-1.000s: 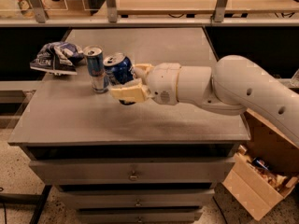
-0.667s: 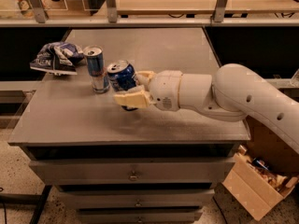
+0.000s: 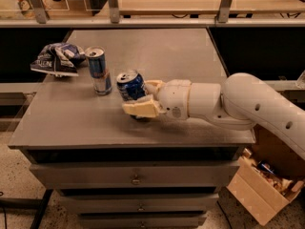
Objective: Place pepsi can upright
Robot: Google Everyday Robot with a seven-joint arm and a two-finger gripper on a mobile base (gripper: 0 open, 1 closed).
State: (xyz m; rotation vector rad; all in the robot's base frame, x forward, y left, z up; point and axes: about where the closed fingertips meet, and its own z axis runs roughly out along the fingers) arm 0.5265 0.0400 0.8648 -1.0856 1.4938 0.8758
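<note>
The pepsi can [image 3: 130,86] is short, dark blue, with its silver top up and tilted a little toward the left. It sits between the cream fingers [image 3: 141,109] of my gripper [image 3: 142,98], which is opening around it near the middle of the grey cabinet top [image 3: 76,123]. The can's base is hidden behind the near finger, so I cannot tell if it touches the surface. My white arm [image 3: 238,104] reaches in from the right.
A slim, taller blue-and-silver can [image 3: 98,70] stands upright just left of the pepsi can. A crumpled blue-and-white snack bag [image 3: 56,59] lies at the far left. A cardboard box [image 3: 259,190] sits on the floor at the right. Drawers are below the top.
My gripper has moved the pepsi can a little right and toward the front, away from the slim can. The can is tilted about as much as before.
</note>
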